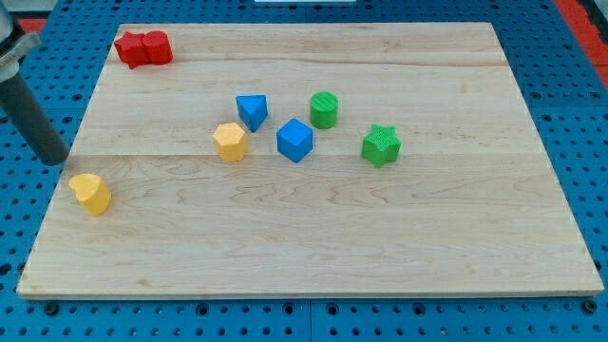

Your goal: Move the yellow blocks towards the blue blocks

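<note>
while above-left, my tip (55,158) nears yellow block (91,193).

A pale wooden board of joined planks (313,247) lies on a blue perforated metal table (570,85), which borders every edge under even light.

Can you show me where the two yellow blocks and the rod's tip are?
yellow hexagon block (230,142): camera view, top face.
yellow heart block (91,192): camera view, top face.
my tip (54,158): camera view, rod's lower end.

open board between yellow heart block (91,193) and yellow hexagon block (230,142), hexagon beside blue blocks (252,110)
</note>
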